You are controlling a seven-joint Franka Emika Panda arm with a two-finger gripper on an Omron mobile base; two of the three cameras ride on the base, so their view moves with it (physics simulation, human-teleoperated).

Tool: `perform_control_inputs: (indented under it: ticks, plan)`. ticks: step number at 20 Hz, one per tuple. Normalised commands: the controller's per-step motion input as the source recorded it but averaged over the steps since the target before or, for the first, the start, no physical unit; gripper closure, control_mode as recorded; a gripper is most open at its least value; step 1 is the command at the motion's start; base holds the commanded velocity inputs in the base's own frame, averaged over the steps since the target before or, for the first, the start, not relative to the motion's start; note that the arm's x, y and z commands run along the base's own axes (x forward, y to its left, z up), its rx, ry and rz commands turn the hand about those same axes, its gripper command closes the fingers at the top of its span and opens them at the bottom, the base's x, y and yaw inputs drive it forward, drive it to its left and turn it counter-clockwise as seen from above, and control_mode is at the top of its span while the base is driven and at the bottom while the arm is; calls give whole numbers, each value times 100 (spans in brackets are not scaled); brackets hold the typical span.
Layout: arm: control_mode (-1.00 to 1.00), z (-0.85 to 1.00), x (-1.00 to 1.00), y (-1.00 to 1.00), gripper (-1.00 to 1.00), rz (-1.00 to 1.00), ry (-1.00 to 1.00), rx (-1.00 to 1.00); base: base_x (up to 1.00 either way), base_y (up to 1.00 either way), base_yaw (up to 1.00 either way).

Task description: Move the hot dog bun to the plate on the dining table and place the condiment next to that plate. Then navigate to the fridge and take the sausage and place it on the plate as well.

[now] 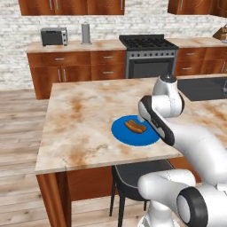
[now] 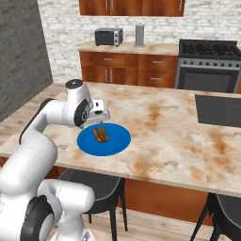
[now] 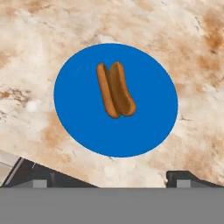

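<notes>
The blue plate (image 1: 126,135) (image 2: 113,143) (image 3: 144,122) lies near the front edge of the dining table (image 1: 80,133) (image 2: 164,136). Two elongated brown pieces rest side by side on it, touching. They are the two halves of the hot dog bun (image 3: 122,89) (image 2: 103,134). From the left base view they look like one brown lump (image 1: 135,127). My gripper (image 2: 96,124) (image 3: 111,179) hangs straight above the plate, open, with nothing between its fingers. The condiment and the fridge are out of view.
A dark sink basin (image 1: 204,88) (image 2: 219,110) is set in the table's far right. Black chairs (image 1: 133,175) (image 2: 94,186) stand tucked under the front edge. Behind are wooden counters with a toaster (image 1: 54,36) and a stove (image 1: 148,55).
</notes>
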Motion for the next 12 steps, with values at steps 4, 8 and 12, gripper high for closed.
perform_control_inputs:
  ticks: [4, 8, 12]
  plan:
    - [-100, 37, -43, 15, -100, 0, 9, 1, 0, 0, 0]
    - [-100, 24, -55, 0, -100, 0, 5, 6, 0, 0, 0]
    - [100, 0, -48, 4, -100, 1, 0, 2, -19, 4, 1]
